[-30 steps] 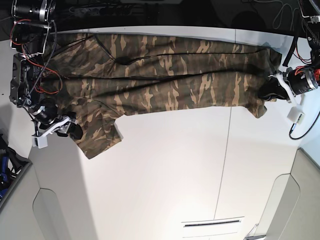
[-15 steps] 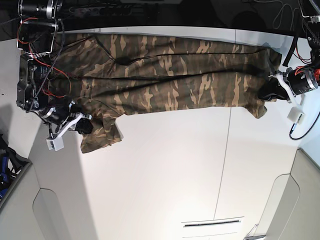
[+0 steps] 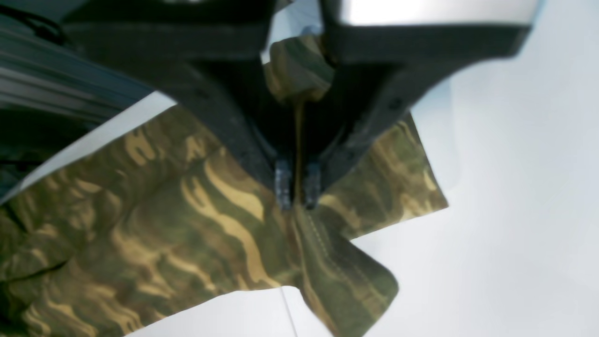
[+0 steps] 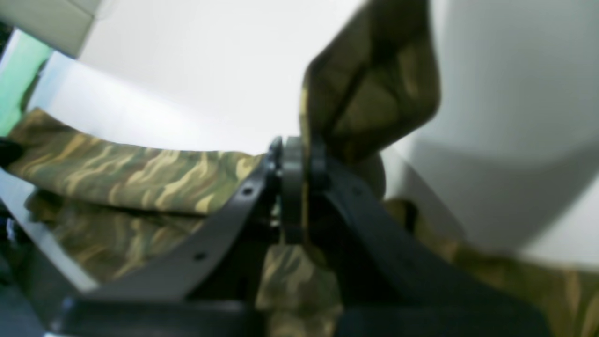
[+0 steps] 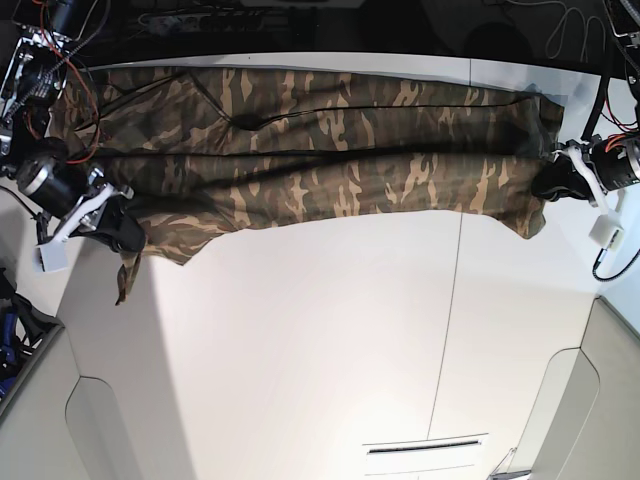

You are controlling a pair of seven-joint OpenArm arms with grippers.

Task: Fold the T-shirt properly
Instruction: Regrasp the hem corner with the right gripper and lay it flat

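Camouflage cloth in tan, brown and olive makes up the T-shirt (image 5: 330, 150), which lies stretched lengthwise across the far part of the white table (image 5: 330, 340), its long edges running from one side of the base view to the other. The garment shows lengthwise creases and a dark fold line along its middle.

Right gripper (image 5: 118, 228): positioned at the shirt's end on the left of the base view. Its fingers are clenched on a pinch of the fabric; the right wrist view shows the cloth clamped between the two pads, with a flap of the shirt (image 4: 374, 79) standing up above the jaws and more of it trailing below and to the side. A narrow strip of fabric hangs down just beside this gripper in the base view.

Left gripper (image 5: 552, 183): positioned at the opposite end of the shirt, on the right of the base view. Its fingers are likewise clenched on the cloth; the left wrist view shows the fingertips (image 3: 284, 187) pressed together on a stitched hem, with a bunched piece of fabric between the finger bases and a hemmed corner (image 3: 355, 276) hanging past the tips.

The shirt spans the whole distance between the two grippers.
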